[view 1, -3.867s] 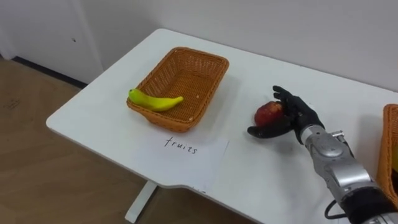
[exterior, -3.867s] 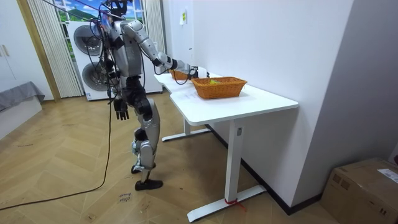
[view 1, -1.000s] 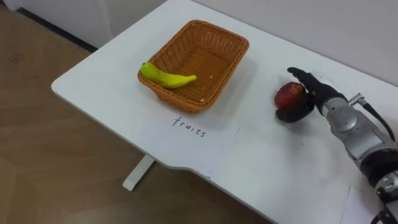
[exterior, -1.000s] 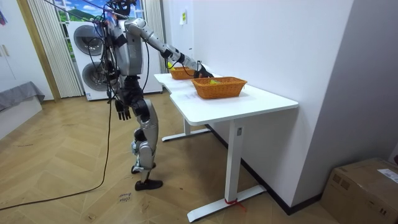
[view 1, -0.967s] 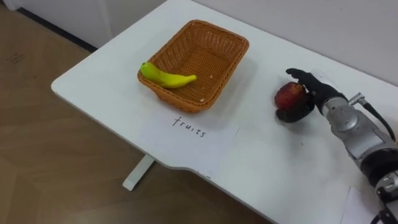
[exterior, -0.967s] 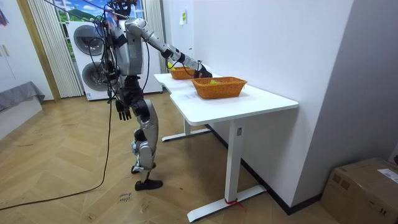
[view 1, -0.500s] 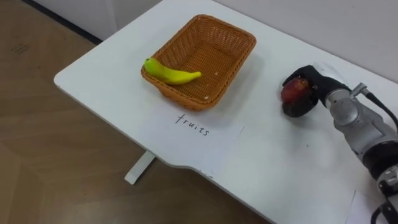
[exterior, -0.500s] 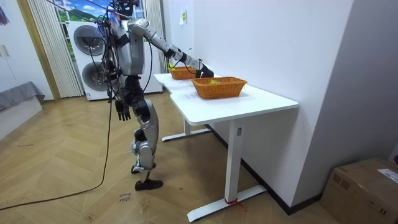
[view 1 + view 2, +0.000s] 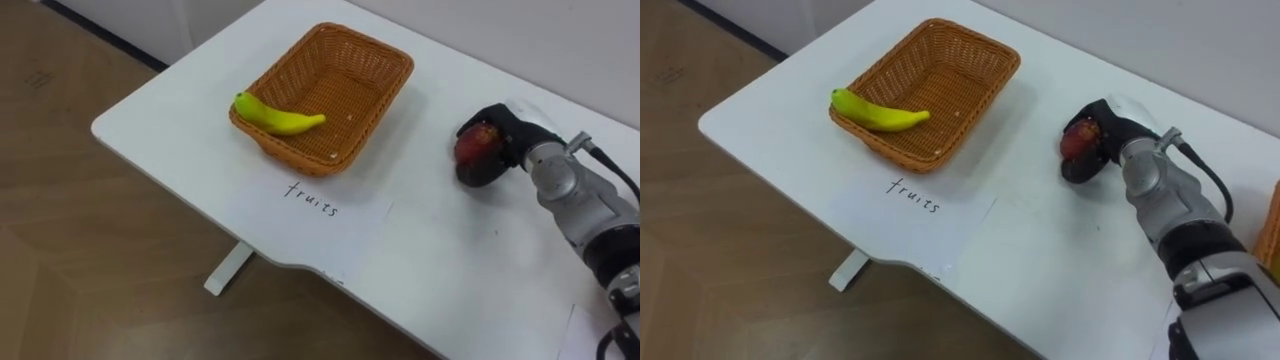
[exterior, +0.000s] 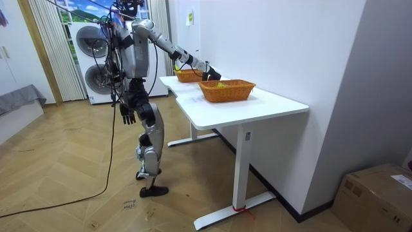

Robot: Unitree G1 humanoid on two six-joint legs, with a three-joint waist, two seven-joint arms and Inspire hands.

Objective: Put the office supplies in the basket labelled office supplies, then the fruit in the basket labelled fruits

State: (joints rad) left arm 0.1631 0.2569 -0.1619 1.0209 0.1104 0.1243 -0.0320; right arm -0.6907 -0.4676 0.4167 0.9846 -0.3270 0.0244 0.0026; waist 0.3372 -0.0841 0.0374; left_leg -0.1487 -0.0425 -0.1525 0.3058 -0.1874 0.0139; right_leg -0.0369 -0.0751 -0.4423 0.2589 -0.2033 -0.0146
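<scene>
White surface (image 9: 440, 270) carries two wicker baskets, the fruit basket (image 9: 385, 75) and a second basket (image 10: 226, 90). One paper label (image 9: 320, 205) lies before the first, one banana (image 9: 278, 118) on its rim. My right hand (image 9: 510, 135) grips the one apple (image 9: 474, 148), right of it. My left hand (image 10: 127, 115) hangs low; it is open.

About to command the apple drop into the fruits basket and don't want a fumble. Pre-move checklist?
1. Grasp: right hand is curled round the apple: ok.
2. Apple lifted clear of the table: cannot tell.
3. Room in the fruit basket: its floor is bare: ok.
4. Banana settled: it rests on the basket's near-left rim, not down inside, and a bump could tip it out: not ok.
5. Path: bare table between the apple and the basket's right wall: ok.
6. Left hand out of the way: it hangs at the robot's side, away from the table: ok.
</scene>
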